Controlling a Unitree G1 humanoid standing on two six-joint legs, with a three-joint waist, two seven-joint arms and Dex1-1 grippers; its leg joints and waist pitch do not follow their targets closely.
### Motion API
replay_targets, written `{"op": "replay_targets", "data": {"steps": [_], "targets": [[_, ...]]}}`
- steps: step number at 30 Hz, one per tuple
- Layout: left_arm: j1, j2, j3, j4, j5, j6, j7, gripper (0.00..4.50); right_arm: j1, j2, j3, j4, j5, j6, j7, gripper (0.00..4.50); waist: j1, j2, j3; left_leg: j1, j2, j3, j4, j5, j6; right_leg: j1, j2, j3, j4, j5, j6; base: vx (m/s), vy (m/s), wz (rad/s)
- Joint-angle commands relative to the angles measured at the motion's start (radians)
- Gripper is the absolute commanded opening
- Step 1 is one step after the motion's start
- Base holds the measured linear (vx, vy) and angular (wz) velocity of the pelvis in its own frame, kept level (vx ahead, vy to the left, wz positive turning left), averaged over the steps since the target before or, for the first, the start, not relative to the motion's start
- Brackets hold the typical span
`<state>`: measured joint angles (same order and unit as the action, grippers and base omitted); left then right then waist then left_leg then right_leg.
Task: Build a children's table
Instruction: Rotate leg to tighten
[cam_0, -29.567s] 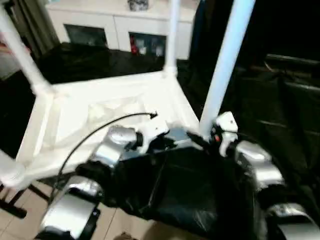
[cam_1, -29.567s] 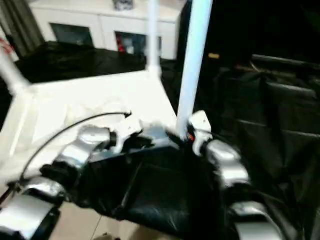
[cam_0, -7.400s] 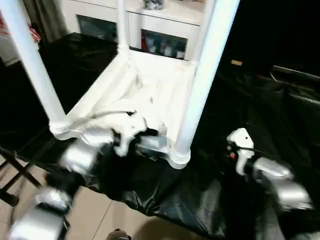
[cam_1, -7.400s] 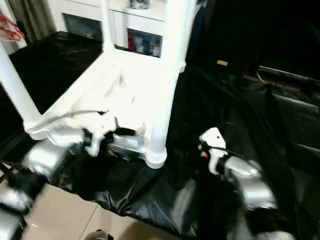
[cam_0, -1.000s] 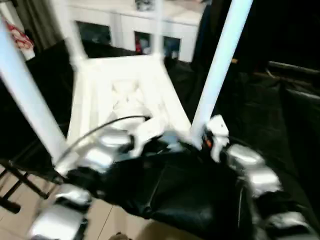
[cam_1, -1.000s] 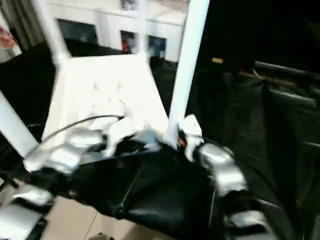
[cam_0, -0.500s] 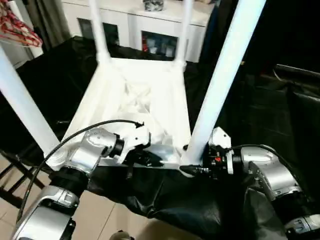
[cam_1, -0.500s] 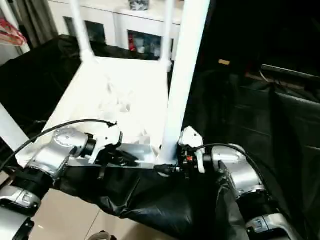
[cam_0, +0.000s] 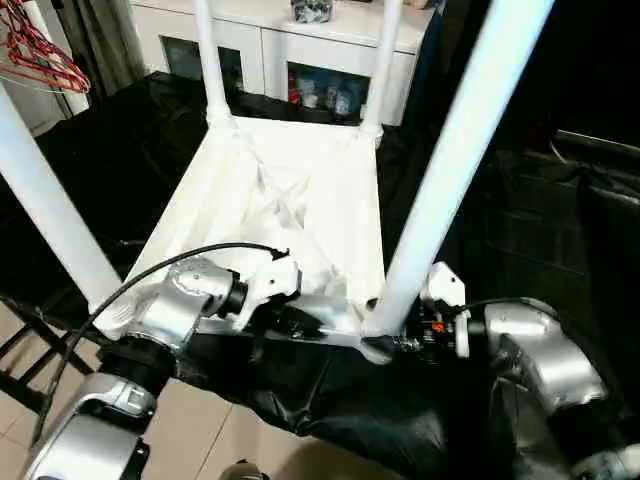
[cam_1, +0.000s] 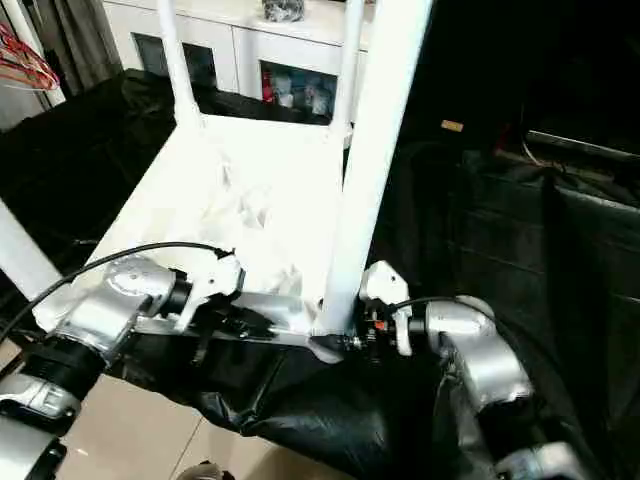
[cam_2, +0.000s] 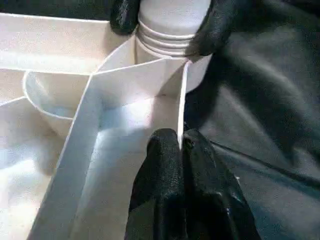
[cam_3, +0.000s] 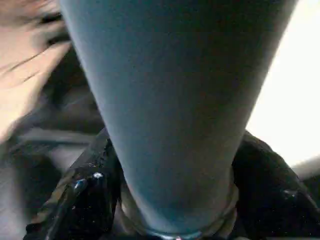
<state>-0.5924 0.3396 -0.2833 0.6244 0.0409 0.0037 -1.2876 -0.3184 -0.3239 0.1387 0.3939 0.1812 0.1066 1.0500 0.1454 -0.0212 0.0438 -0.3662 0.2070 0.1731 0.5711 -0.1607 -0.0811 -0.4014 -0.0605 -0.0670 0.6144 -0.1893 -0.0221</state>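
Now my left pincer (cam_2: 180, 145) is clamped tight on the upturned children's table's (cam_0: 290, 190) rim, while my right pincer (cam_3: 175, 200) grips its near leg (cam_0: 450, 170) at the base.

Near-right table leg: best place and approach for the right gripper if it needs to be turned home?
Low down, at the base of the near-right leg, just above its corner socket, coming level from the robot's right. The leg is round and stands upright from the upturned tabletop, so fingers on opposite sides of it seat well. The right gripper already straddles it there.
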Motion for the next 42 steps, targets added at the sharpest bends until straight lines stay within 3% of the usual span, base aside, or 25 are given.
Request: {"op": "replay_targets", "data": {"steps": [1, 4, 6, 10, 14, 16, 19, 24, 28, 32, 34, 39, 42], "targets": [[-0.032, -0.049, 0.020, -0.004, 0.000, 0.008, 0.104, 0.00, -0.010, 0.048, 0.032, 0.011, -0.015, -0.004, -0.066, 2.70, -0.004, -0.005, -0.057, 0.010, 0.027, -0.008, -0.063, -0.235, 0.016, 0.051, -0.086, 0.045, -0.083, -0.266, -0.154, 0.000, 0.000, 0.00], [-0.029, -0.117, 0.023, -0.016, 0.018, 0.056, 0.221, 0.00, -0.034, 0.153, -0.007, 0.099, -0.070, -0.013, -0.322, 2.69, -0.019, -0.003, -0.052, 0.012, 0.027, -0.009, -0.069, -0.267, 0.001, 0.045, -0.085, 0.046, -0.090, -0.308, -0.144, 0.000, 0.000, 0.00], [-0.029, -0.155, 0.016, -0.019, 0.038, 0.080, 0.290, 0.00, -0.052, 0.209, -0.029, 0.136, -0.080, 0.008, -0.436, 2.69, -0.035, -0.006, -0.053, 0.008, 0.023, -0.013, -0.070, -0.275, -0.012, 0.052, -0.087, 0.044, -0.093, -0.358, -0.130, 0.000, 0.000, 0.00], [-0.037, -0.205, 0.009, -0.010, 0.064, 0.101, 0.391, 0.00, -0.087, 0.272, -0.042, 0.192, -0.111, 0.019, -0.567, 2.69, -0.040, -0.004, -0.051, 0.016, 0.022, -0.010, -0.070, -0.282, -0.007, 0.045, -0.085, 0.049, -0.097, -0.356, -0.127, 0.000, 0.000, 0.00], [-0.048, -0.253, 0.007, 0.006, 0.081, 0.110, 0.465, 0.00, -0.115, 0.322, -0.025, 0.223, -0.126, -0.013, -0.604, 2.69, -0.043, -0.005, -0.053, 0.015, 0.022, -0.008, -0.068, -0.269, 0.002, 0.046, -0.082, 0.050, -0.096, -0.320, -0.129, 0.000, 0.000, 0.00], [-0.049, -0.265, 0.005, 0.009, 0.088, 0.104, 0.477, 0.00, -0.126, 0.338, -0.035, 0.235, -0.121, -0.020, -0.610, 3.25, -0.043, -0.004, -0.054, 0.015, 0.022, -0.008, -0.067, -0.263, 0.005, 0.047, -0.083, 0.051, -0.093, -0.301, -0.135, 0.000, 0.000, 0.00], [-0.043, -0.264, 0.002, 0.004, 0.092, 0.101, 0.472, 0.00, -0.134, 0.341, -0.046, 0.242, -0.110, -0.022, -0.603, 3.41, -0.043, -0.002, -0.054, 0.014, 0.022, -0.007, -0.068, -0.257, 0.015, 0.048, -0.081, 0.051, -0.092, -0.273, -0.141, 0.000, 0.000, 0.00], [-0.020, -0.220, -0.001, -0.019, 0.071, 0.068, 0.383, 0.00, -0.132, 0.279, -0.019, 0.221, -0.120, -0.057, -0.503, 3.61, -0.043, -0.002, -0.054, 0.015, 0.022, -0.007, -0.069, -0.272, 0.018, 0.048, -0.082, 0.051, -0.094, -0.286, -0.139, 0.000, 0.000, 0.00], [-0.010, -0.189, -0.006, -0.032, 0.058, 0.047, 0.320, 0.00, -0.118, 0.227, 0.005, 0.187, -0.118, -0.070, -0.398, 3.61, -0.042, -0.004, -0.057, 0.010, 0.021, -0.005, -0.064, -0.235, 0.036, 0.054, -0.081, 0.051, -0.088, -0.224, -0.148, 0.000, 0.000, 0.00], [0.007, -0.107, -0.024, -0.055, 0.041, 0.009, 0.173, 0.00, -0.081, 0.099, 0.037, 0.103, -0.087, -0.074, -0.169, 3.61, -0.038, -0.005, -0.056, 0.010, 0.023, -0.005, -0.064, -0.225, 0.051, 0.056, -0.081, 0.049, -0.089, -0.226, -0.148, 0.000, 0.000, 0.00], [0.008, -0.094, -0.025, -0.058, 0.036, 0.000, 0.149, 0.00, -0.076, 0.078, 0.039, 0.088, -0.075, -0.066, -0.130, 3.61, -0.038, -0.003, -0.055, 0.012, 0.026, -0.003, -0.063, -0.229, 0.059, 0.051, -0.078, 0.051, -0.086, -0.204, -0.161, 0.000, 0.000, 0.00], [0.013, -0.040, -0.023, -0.074, 0.003, -0.012, 0.030, 0.00, -0.060, -0.017, 0.065, 0.037, -0.035, -0.041, 0.069, 3.61, -0.017, -0.002, -0.056, 0.014, 0.031, 0.000, -0.060, -0.224, 0.062, 0.050, -0.078, 0.047, -0.078, -0.172, -0.191, 0.000, 0.000, 0.00], [0.013, -0.015, -0.029, -0.079, -0.007, -0.017, -0.017, 0.00, -0.062, -0.047, 0.081, 0.029, -0.028, -0.033, 0.137, 3.61, -0.013, -0.001, -0.056, 0.013, 0.031, -0.001, -0.061, -0.235, 0.053, 0.050, -0.080, 0.047, -0.080, -0.199, -0.187, 0.000, 0.000, 0.00]]}}
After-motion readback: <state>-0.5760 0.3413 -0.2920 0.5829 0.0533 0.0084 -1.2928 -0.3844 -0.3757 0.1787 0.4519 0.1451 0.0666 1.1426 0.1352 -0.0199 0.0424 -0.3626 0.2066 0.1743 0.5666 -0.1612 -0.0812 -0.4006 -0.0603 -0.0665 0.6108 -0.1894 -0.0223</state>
